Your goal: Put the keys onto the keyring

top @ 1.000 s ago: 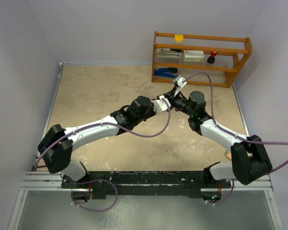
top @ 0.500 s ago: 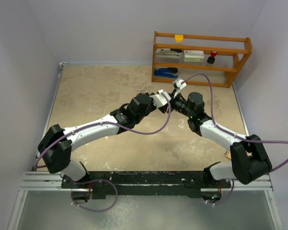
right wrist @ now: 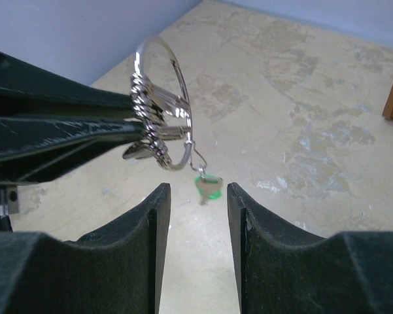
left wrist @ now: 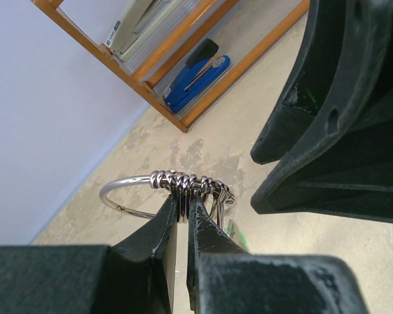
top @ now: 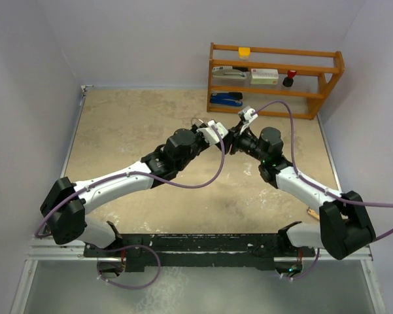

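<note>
Left pincer (left wrist: 182,210): clenched on the keyring (left wrist: 132,182), jaws nipping the wire where the silver loops (left wrist: 183,186) bunch. The ring is held in the air, well above the surface (right wrist: 301,131).

Right pincer (right wrist: 197,196): released, jaws apart, nothing between them. The green key (right wrist: 208,186) appears to hang from the ring by a thin link, just ahead of the gap. No black-headed key can be made out.

Risks, as judged:
- The grip is narrow and sits on a loose bunch, so a push from the right pincer could swivel the ring or slip it out.
- The green key dangles free, so a close on it may miss or set it swinging.
- The pincers are near each other, so a misjudged advance could bring them into contact
</note>
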Robot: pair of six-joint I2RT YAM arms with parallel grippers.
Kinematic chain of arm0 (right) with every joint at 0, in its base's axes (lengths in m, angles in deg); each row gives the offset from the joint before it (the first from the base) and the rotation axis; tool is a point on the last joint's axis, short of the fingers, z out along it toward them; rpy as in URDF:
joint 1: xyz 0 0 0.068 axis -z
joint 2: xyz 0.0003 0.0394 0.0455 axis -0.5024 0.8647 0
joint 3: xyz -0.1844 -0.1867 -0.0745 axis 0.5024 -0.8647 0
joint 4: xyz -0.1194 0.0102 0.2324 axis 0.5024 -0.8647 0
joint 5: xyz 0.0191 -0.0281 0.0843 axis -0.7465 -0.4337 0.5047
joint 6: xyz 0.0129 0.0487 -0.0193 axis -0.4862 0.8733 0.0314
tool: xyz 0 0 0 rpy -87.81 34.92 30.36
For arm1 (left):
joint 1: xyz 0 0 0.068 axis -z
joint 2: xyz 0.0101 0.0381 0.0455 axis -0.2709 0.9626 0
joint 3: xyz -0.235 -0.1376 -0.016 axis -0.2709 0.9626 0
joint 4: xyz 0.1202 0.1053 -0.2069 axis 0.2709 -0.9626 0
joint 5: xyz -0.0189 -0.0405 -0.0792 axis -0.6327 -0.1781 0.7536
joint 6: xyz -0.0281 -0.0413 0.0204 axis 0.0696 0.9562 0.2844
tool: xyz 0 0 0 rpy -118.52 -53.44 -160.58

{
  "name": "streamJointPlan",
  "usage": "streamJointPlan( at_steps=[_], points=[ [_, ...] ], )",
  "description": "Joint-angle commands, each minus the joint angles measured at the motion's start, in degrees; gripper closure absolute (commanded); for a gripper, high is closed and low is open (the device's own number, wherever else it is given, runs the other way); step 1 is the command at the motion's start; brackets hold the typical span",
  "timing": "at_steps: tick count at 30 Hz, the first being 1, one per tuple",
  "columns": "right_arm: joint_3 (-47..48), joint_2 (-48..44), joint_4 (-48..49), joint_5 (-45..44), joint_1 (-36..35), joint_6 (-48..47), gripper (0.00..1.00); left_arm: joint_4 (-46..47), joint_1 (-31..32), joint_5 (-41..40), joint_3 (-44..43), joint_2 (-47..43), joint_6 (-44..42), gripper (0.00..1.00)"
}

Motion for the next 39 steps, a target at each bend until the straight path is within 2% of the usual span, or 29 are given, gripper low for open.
streamJointPlan(
  at_steps=[1, 20, 39],
  points=[
    [0.2, -2.5, 4.2, 1.8, 0.1, -0.8, 0.58, 3.7, -0.1, 2.1, -0.7, -1.0, 0.0, 1.00],
    [2.6, -3.4, 5.4, 4.5, 0.0, 1.0, 0.67, 1.6, 0.0, 2.7, -1.5, 0.9, -0.2, 1.00],
    [4.5, 1.6, 7.2, 7.3, 0.0, 2.4, 0.79, 2.2, 0.2, 10.5, -0.2, -0.4, -1.9, 1.00]
  ],
)
